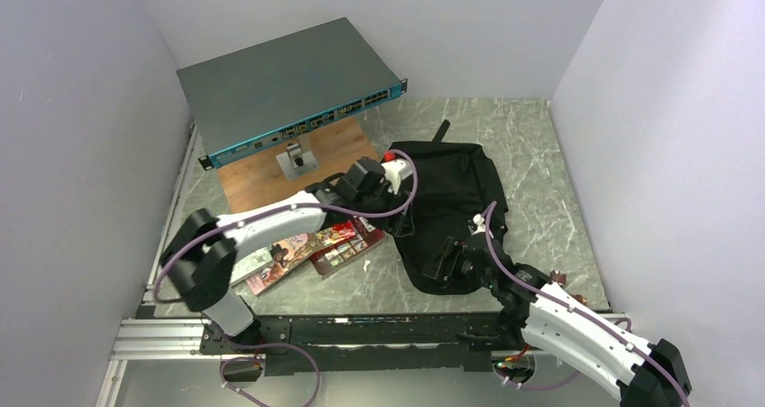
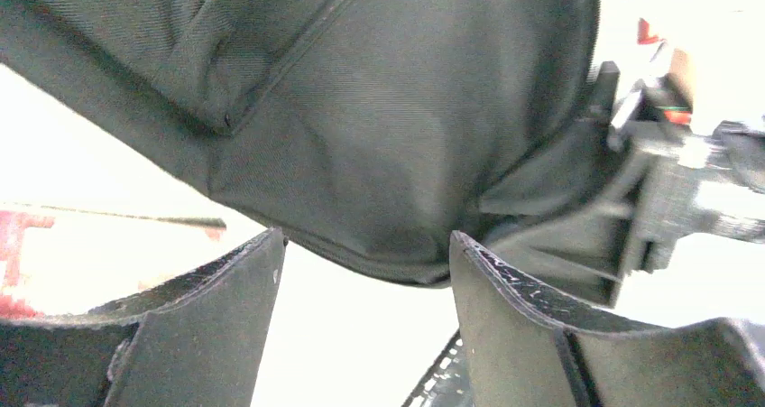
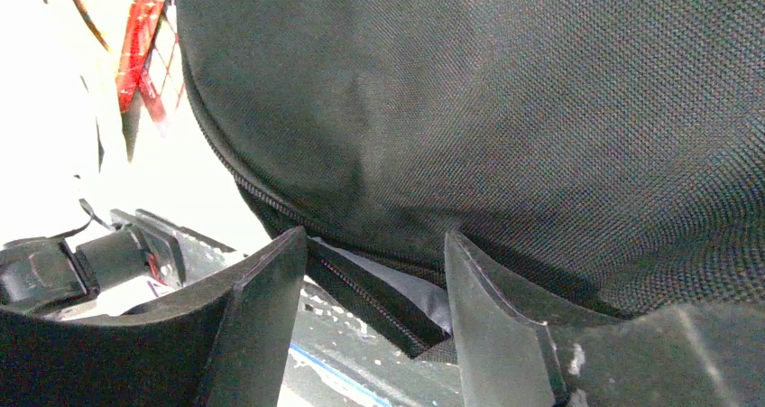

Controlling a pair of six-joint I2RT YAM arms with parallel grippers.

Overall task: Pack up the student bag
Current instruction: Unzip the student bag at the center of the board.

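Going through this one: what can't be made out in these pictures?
- student bag contents: top view, black fabric hides them.
- books: top view, the left arm covers part; titles too small.
- table: both wrist views, washed out by glare.

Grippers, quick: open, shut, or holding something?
Left gripper: open, black soft fabric backpack edge just ahead of it, nothing held.
Right gripper: open, backpack's edge lying loose between its jaws.
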